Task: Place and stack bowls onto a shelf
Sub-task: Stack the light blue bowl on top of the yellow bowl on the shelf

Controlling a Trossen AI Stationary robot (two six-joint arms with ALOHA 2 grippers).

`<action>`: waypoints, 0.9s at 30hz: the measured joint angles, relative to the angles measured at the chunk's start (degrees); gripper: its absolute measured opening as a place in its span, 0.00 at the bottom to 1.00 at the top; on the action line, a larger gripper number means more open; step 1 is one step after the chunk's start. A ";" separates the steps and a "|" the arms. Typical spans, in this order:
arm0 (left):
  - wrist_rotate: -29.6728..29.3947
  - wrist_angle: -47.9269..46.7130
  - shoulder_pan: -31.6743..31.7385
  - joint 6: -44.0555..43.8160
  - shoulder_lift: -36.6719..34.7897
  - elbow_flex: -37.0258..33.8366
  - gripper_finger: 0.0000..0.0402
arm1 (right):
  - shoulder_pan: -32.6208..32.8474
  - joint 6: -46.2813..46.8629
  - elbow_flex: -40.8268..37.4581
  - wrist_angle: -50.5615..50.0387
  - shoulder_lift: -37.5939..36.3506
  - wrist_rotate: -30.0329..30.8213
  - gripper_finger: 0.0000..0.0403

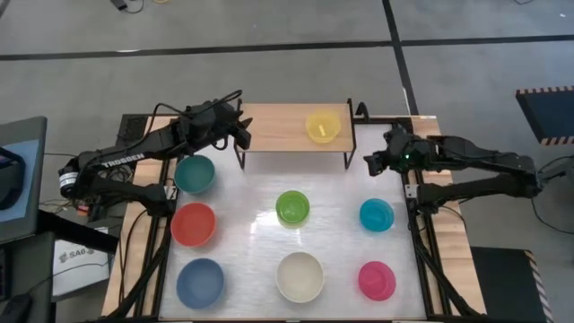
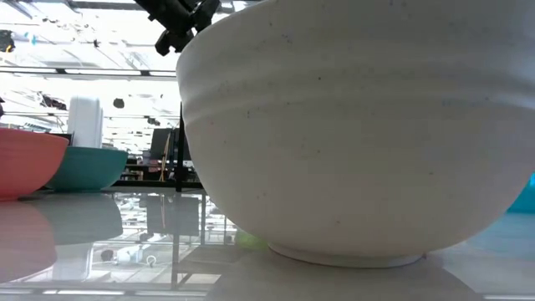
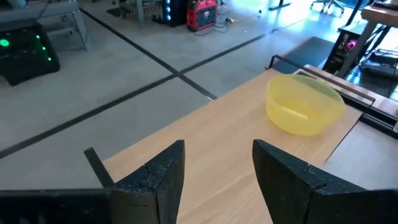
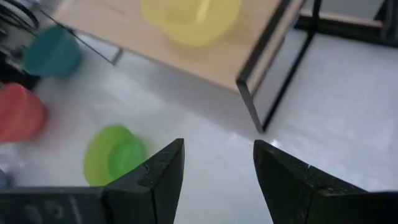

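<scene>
Both pairs of jaws are standing released and gripping nothing as you look down from the high view. Your left gripper (image 1: 240, 133) is hovering over the left end of the shelf (image 1: 269, 126), and your right gripper (image 1: 369, 163) is hanging just off the shelf's right end, above the white table (image 1: 332, 233). You are seeing the yellow bowl (image 1: 322, 126) sitting on the right part of the wood top, well apart from the left jaws and nearer the right ones. On the table, the teal bowl (image 1: 194, 173), red bowl (image 1: 193, 223) and blue bowl (image 1: 200, 282) are lining up down the left side, the green bowl (image 1: 292, 207) and cream bowl (image 1: 300, 275) are lying in the middle, and the cyan bowl (image 1: 377, 214) and pink bowl (image 1: 377, 280) are resting on the right.

From the low view, you are facing the cream bowl (image 2: 351, 134) filling most of the picture, with the red bowl (image 2: 29, 163) and teal bowl (image 2: 88, 167) beyond it.

Through the left wrist view, you are looking past parted fingers (image 3: 158, 177) at bare wood, with the yellow bowl (image 3: 305, 102) lying ahead and to one side, clear of the jaws.

Through the right wrist view, parted fingers (image 4: 283, 177) are framing bare table; the shelf (image 4: 205, 59) corner and yellow bowl (image 4: 189, 18) are lying ahead, and the green bowl (image 4: 115, 152) is sitting just beside one finger.
</scene>
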 joint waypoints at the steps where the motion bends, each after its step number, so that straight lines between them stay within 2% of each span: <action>1: -0.01 -0.02 0.01 0.02 -0.01 0.00 0.43 | 0.53 0.47 0.00 -1.48 0.02 -0.03 0.54; 13: 2.50 0.98 -0.40 -2.21 0.17 -3.21 0.43 | 11.93 13.72 -0.60 -20.90 2.35 -3.41 0.54; 17: 2.38 0.90 -2.13 -1.94 0.17 -3.23 0.43 | 15.79 18.96 -5.59 -19.72 2.22 -5.41 0.54; 23: 1.90 -0.09 -3.76 -1.43 0.17 -3.23 0.43 | 18.01 24.75 -15.97 -15.06 2.49 -12.28 0.54; 27: 1.93 -1.70 -3.82 -1.45 0.17 -3.23 0.43 | 17.61 24.38 -15.41 -15.68 4.20 -12.27 0.54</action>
